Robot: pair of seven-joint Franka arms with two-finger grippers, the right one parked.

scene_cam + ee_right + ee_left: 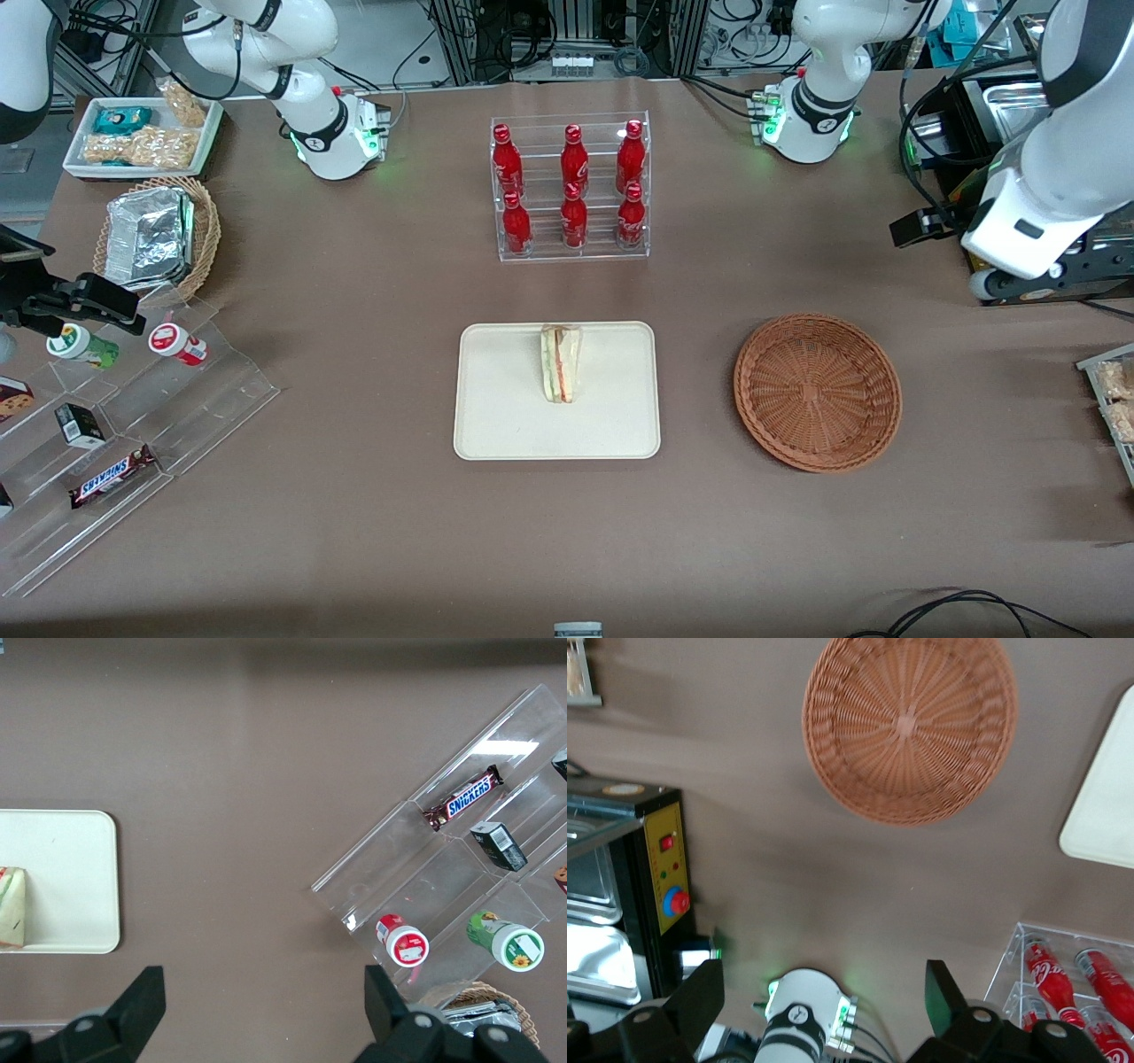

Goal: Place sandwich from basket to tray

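I see the sandwich [561, 363] resting on the tray [496, 416], basket [817, 391] empty at its 3 o'clock. My tool [824, 992] hangs released, apparently high above the tabletop [354, 532]. Placement looks done; next, just park.

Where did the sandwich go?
In the front view the sandwich lies on the cream tray, nearer the camera than the bottle rack. The basket is empty, and the open gripper hovers above the table.
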